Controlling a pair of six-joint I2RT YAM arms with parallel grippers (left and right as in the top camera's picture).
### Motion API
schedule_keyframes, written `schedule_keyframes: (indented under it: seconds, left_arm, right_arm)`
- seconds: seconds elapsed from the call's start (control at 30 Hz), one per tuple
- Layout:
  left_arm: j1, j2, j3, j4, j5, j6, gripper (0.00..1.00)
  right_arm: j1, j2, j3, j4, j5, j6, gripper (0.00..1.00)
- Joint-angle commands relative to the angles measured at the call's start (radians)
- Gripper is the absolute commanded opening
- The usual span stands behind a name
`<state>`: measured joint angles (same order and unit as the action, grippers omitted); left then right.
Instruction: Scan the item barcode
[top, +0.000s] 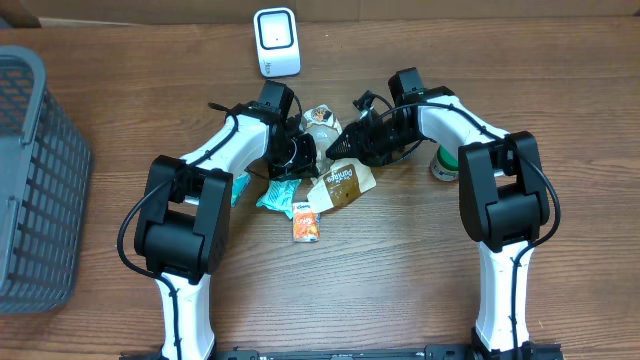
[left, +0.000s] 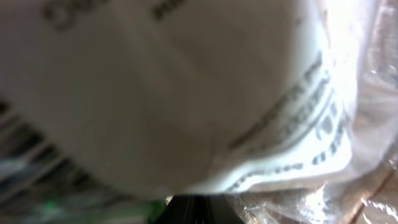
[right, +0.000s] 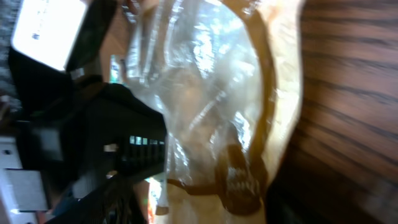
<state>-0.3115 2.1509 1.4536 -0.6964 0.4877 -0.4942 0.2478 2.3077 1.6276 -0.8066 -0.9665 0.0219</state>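
Observation:
The item, a clear plastic packet with a white printed label, hangs between both grippers just below the white scanner. My left gripper is shut on the packet. Its label fills the left wrist view, blurred and very close, with crinkled clear film at the right. My right gripper faces it from the right and stands open. In the right wrist view the packet, with its tan, brown-lined edge, runs down between my spread fingers. The black left gripper is at its left side.
Under the grippers lie a teal packet and a small orange packet. A green can stands by the right arm. A grey basket fills the left edge of the wooden table.

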Motion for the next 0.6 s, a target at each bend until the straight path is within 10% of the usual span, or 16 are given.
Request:
schedule_keyframes:
  seconds: [0.0,0.23,0.57]
  left_arm:
    - [-0.004,0.022,-0.034,-0.010,-0.068,0.019,0.04]
    - [0.000,0.022,-0.034,-0.010,-0.069,0.027,0.04]
    - [0.008,0.022,-0.034,-0.010,-0.069,0.027,0.04]
  right_arm:
    - [0.047,0.008,-0.003,0.005,-0.062,-0.013,0.62]
    - [0.078,0.008,-0.003,-0.026,0.061,-0.013,0.28]
    - [-0.008,0.008,-0.003,-0.071,0.057,-0.027,0.20]
